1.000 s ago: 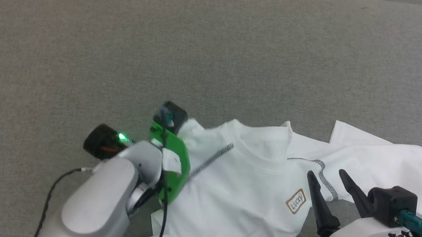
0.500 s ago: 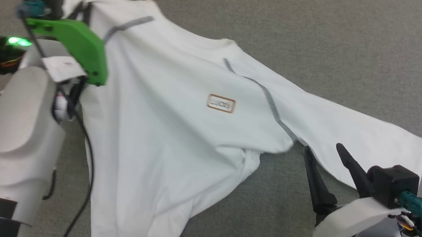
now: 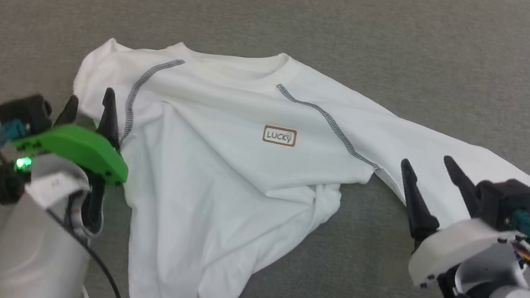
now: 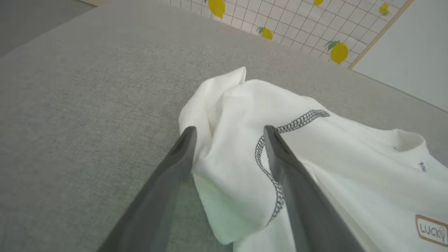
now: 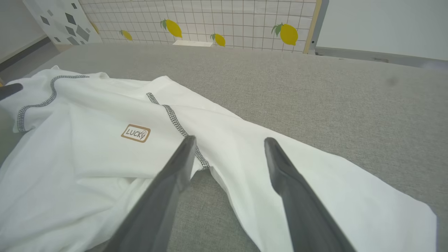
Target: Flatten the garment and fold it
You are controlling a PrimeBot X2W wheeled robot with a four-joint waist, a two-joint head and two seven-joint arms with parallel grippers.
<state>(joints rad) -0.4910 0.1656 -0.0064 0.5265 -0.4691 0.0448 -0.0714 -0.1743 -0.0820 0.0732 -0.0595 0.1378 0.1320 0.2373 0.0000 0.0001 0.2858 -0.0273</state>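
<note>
The garment point(image 3: 221, 163), a white T-shirt with grey zigzag seams and a small "LUCKY" patch point(image 3: 279, 136), lies front up on the grey surface, collar away from me. Its lower body is creased and runs off the near edge of the head view. My left gripper point(image 3: 90, 97) is open at the shirt's left shoulder. In the left wrist view the bunched left sleeve point(image 4: 224, 164) lies loose between the spread fingers of the left gripper point(image 4: 229, 127). My right gripper point(image 3: 426, 161) is open just above the stretched-out right sleeve point(image 3: 478, 165); in its wrist view the right gripper point(image 5: 230, 138) straddles the underarm seam.
A wide grey padded surface point(image 3: 316, 15) extends around the shirt, with room beyond the collar and to both sides. Past its far edge stands a tiled wall with lemon prints point(image 5: 224, 21). A small white box point(image 5: 192, 42) sits at that far edge.
My left gripper has opened and let the shoulder go, then dropped back toward me. The lifted shirt has settled flat on the surface. The head camera has shifted; the right gripper stays open.
</note>
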